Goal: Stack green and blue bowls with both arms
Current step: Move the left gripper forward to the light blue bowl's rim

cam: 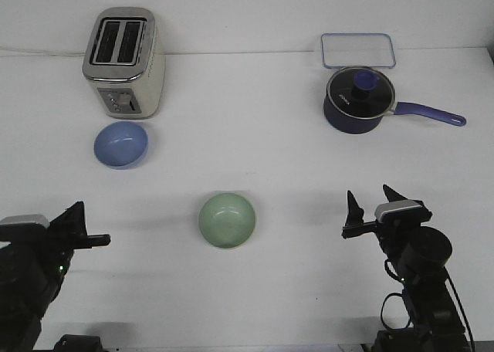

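The pale green bowl sits upright on the white table, near the front middle. The light blue bowl sits upright further back on the left, just in front of the toaster. My left gripper is at the front left, closed and empty, left of the green bowl and in front of the blue one. My right gripper is at the front right, open and empty, well right of the green bowl. Neither gripper touches a bowl.
A cream and chrome toaster stands at the back left, right behind the blue bowl. A dark navy lidded saucepan with its handle pointing right stands at the back right. A clear rectangular lid lies behind it.
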